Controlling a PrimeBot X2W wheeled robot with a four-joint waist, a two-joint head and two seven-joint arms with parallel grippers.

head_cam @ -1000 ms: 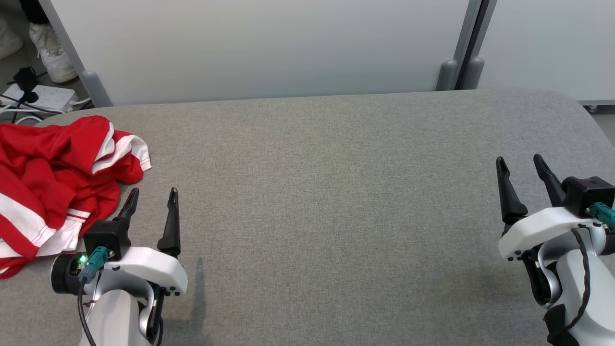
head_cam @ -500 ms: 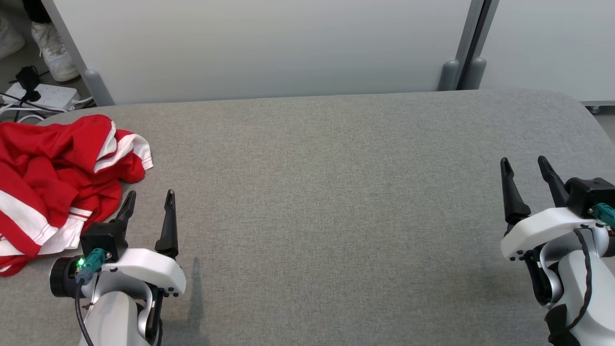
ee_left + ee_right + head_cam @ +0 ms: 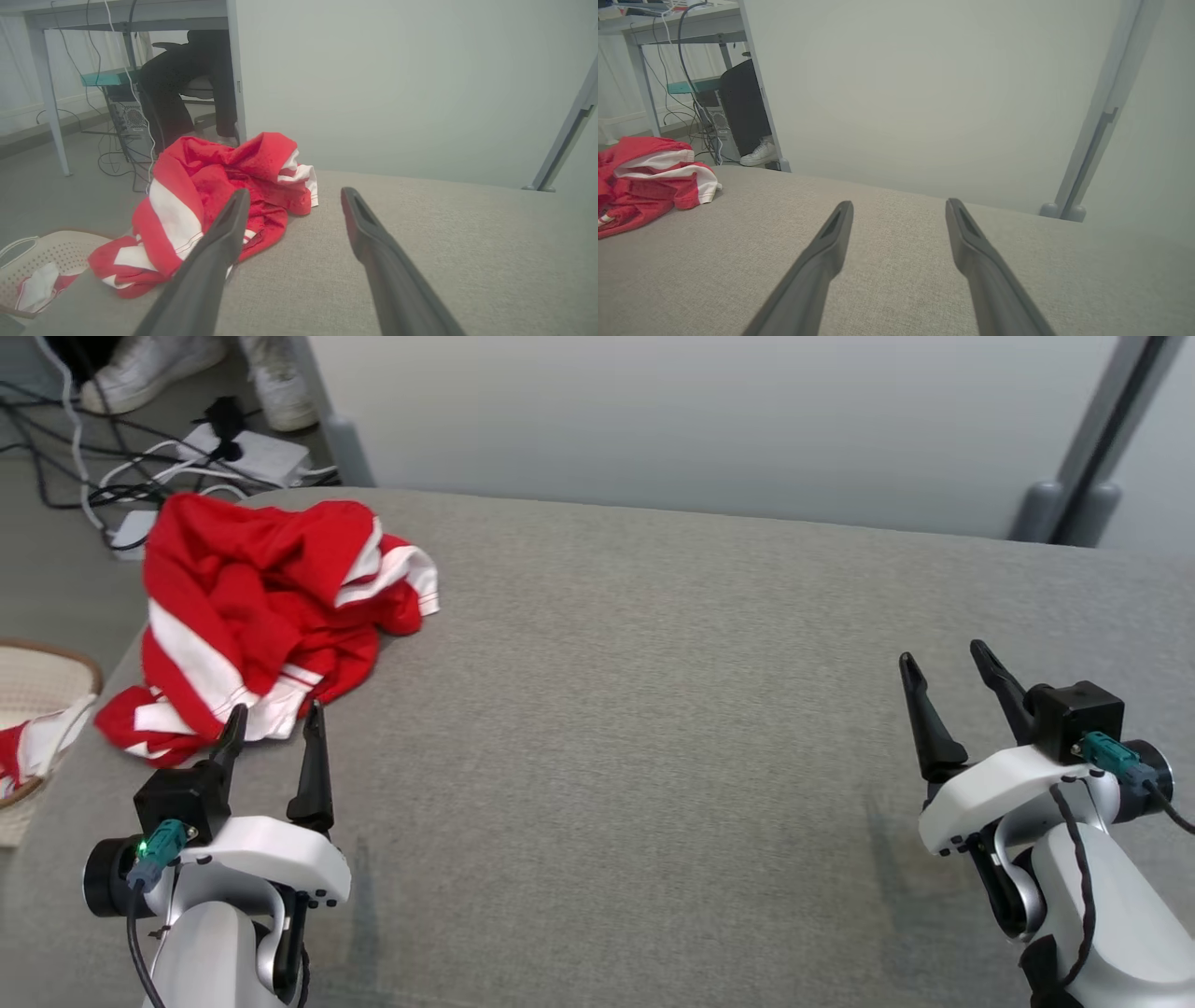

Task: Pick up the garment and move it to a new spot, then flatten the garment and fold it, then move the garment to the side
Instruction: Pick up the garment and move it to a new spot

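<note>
Left gripper (image 3: pixel 276 711): fingers apart, empty, tips at the near edge of the crumpled red garment (image 3: pixel 252 597) with white stripes. Right gripper (image 3: pixel 940 655): fingers apart, empty, well apart at the right. Garment location: far-left corner of the grey padded table (image 3: pixel 653 728). Step: first pickup, not yet begun. Next move likely needs a reach into the heap and a firm pinch.
</note>
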